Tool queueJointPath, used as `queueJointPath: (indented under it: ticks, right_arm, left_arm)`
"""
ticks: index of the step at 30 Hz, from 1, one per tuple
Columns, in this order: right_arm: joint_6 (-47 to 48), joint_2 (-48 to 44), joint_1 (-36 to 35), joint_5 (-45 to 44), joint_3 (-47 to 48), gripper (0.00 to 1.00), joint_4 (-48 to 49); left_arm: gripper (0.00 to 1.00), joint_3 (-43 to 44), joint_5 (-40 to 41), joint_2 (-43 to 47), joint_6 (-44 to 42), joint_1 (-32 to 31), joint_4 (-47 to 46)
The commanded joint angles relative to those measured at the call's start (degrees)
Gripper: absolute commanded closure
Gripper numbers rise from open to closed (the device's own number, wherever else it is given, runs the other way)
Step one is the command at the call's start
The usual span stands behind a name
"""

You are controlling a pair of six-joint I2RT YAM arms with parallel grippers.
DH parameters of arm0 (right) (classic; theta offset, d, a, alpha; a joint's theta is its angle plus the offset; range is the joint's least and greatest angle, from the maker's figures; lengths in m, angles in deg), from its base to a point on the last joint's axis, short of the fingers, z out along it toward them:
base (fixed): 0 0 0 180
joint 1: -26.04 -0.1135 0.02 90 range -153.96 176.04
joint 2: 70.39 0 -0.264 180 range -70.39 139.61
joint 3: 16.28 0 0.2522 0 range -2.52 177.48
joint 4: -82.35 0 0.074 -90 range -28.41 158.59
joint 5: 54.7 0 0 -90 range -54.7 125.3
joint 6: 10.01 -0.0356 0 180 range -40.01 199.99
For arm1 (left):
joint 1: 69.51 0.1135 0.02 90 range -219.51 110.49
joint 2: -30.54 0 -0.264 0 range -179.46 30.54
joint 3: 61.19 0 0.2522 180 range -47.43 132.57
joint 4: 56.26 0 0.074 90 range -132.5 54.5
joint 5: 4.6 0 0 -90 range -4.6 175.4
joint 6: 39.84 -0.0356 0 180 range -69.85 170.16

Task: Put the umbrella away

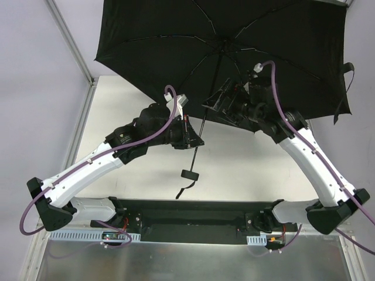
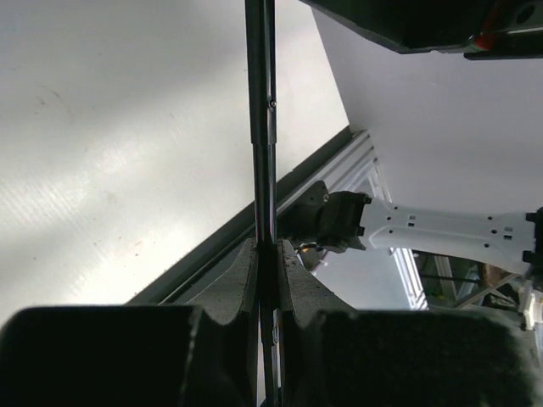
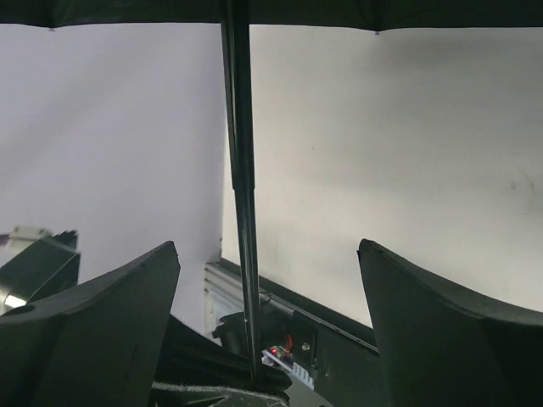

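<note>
1 umbrella (image 1: 176, 35) (open), L hand (image 2: 267, 251) clamps shaft (image 2: 264, 127)

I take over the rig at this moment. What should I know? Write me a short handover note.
Left gripper: shut on the shaft.
Right gripper: open, one finger on each side of the shaft, not gripping it.
Umbrella: fully open, handle hanging at the lower end.
Done: nothing folded yet.
Left: collapse it, strap it, put it away.

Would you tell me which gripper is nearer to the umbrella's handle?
Left. The left gripper clamps the shaft above the handle; the right gripper stands open around the shaft farther up, by the canopy.
</note>
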Motion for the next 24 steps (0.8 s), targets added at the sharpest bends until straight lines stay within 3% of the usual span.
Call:
queueJointPath:
  ticks: [1,10,16,20,24]
  right_arm:
    - [3.9,3.7,-3.3,-11.1,7.8,0.11,-8.1]
    - [6.6,12.1,-8.5,-24.6,19.9,0.3,-17.4]
    - [6.9,16.8,-9.6,-26.7,24.9,0.39,-18.8]
    - [7.1,18.6,-9.7,-26.0,26.5,0.56,-17.7]
    - [10.2,16.2,-9.4,-18.2,23.5,0.92,-9.4]
  left_arm:
    - [1.0,2.4,4.1,1.6,-4.8,-1.0,-0.5]
    - [1.0,0.9,5.3,2.6,-5.2,-1.2,0.3]
    - [1.0,0.3,5.6,3.1,-5.4,-1.2,0.9]
    - [1.0,0.3,5.5,3.0,-5.4,-1.3,1.2]
    - [1.0,0.8,5.2,3.2,-2.0,-1.2,1.9]
